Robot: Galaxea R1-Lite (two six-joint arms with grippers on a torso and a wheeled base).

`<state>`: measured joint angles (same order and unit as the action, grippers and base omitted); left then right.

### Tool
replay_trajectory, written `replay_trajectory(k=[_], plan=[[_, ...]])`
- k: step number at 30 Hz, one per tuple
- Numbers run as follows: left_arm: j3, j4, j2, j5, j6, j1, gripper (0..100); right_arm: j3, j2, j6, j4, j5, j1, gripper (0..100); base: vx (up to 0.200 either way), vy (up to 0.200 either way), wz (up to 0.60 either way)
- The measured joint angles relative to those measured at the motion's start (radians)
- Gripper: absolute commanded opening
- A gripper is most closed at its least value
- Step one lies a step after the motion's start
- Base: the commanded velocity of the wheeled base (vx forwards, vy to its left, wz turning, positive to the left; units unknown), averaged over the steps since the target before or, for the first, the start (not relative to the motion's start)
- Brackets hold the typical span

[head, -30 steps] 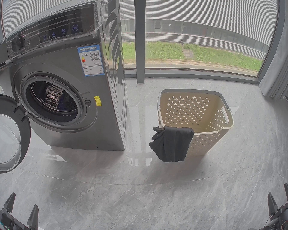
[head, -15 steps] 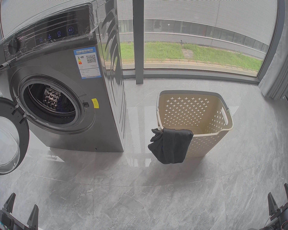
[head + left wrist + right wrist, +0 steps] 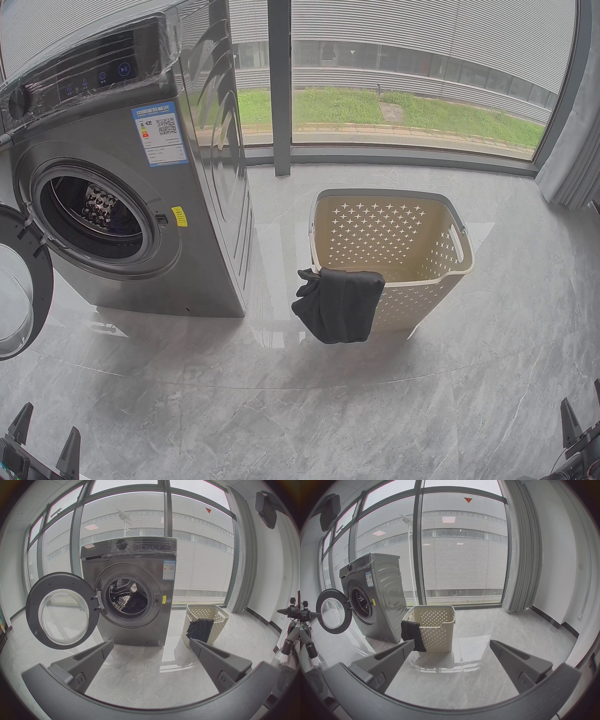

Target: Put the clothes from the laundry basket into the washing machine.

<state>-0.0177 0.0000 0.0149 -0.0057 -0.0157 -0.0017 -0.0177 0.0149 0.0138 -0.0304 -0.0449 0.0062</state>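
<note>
Grey stone floor (image 3: 312, 406) runs up to tall windows. On the robot's left is the washing machine (image 3: 125, 206), its round door (image 3: 19, 294) swung wide, with the laundry basket (image 3: 400, 197) near it. One dark garment (image 3: 337, 306) hangs over the basket's near rim, mostly outside. I'd close in first, then pinch the fold on the rim rather than the dangling hem. Both arms sit low, well short of the basket. The left end effector (image 3: 150, 642) and right end effector (image 3: 451, 642) gape wide, holding nothing.
</note>
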Motion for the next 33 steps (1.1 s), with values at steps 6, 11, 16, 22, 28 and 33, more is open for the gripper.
replay_trajectory(k=[6, 11, 16, 22, 28, 33], plan=[[0.000, 0.000, 0.000, -0.004, 0.001, 0.000, 100, -0.125, 0.008, 0.000, 0.005, 0.009, 0.007, 100, 0.000, 0.000, 0.00], [0.000, 0.000, 0.001, -0.007, 0.005, 0.000, 100, -0.312, 0.096, 0.002, 0.081, 0.051, 0.026, 100, 0.040, 0.000, 0.00], [0.000, 0.000, 0.001, -0.008, 0.006, 0.000, 100, -0.387, 0.274, 0.006, 0.100, 0.126, 0.050, 100, 0.200, 0.000, 0.00], [0.000, 0.000, 0.001, -0.009, 0.004, 0.000, 100, -0.395, 0.540, 0.026, 0.027, 0.184, 0.095, 100, 0.200, 0.000, 0.00], [0.000, 0.000, 0.001, -0.008, 0.003, 0.000, 100, -0.393, 0.847, 0.078, -0.114, 0.215, 0.166, 100, 0.000, 0.000, 0.00], [0.000, 0.000, 0.001, -0.007, 0.002, 0.000, 100, -0.382, 1.087, 0.107, -0.274, 0.200, 0.214, 100, 0.000, 0.000, 0.00]])
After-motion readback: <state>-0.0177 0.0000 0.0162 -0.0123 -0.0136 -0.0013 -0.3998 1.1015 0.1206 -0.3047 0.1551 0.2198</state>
